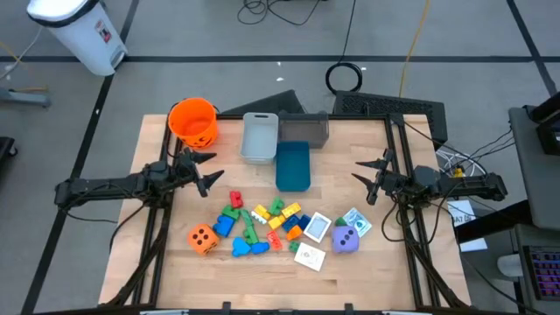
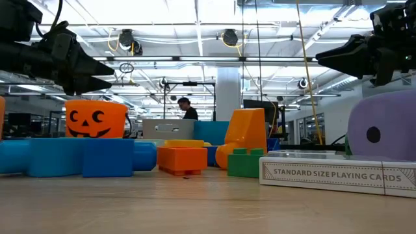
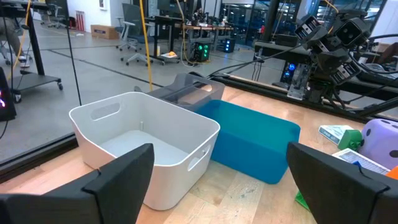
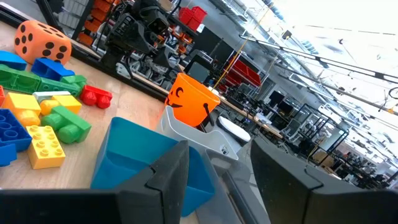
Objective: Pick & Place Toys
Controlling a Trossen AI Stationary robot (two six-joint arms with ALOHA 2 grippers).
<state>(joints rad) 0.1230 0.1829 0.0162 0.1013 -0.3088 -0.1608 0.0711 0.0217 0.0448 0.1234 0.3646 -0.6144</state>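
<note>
your left gripper (image 1: 210,169) wide open, empty | right gripper (image 1: 361,175) half open, empty | bins (image 1: 292,165), bucket (image 1: 193,122) behind toys (image 1: 273,223)

You're looking at two matte black arms, slim jointed tubes ending in blocky wrist housings. The left gripper (image 1: 208,169) carries two dark fingers (image 3: 121,177) that are broad, flat-faced wedges with bevelled edges, tapering to points when seen from above. The right gripper (image 1: 363,175) has the same black angular fingers (image 4: 171,174), smooth and unmarked. Thin black cables trail along both arms; no markings or screws can be made out.
</note>
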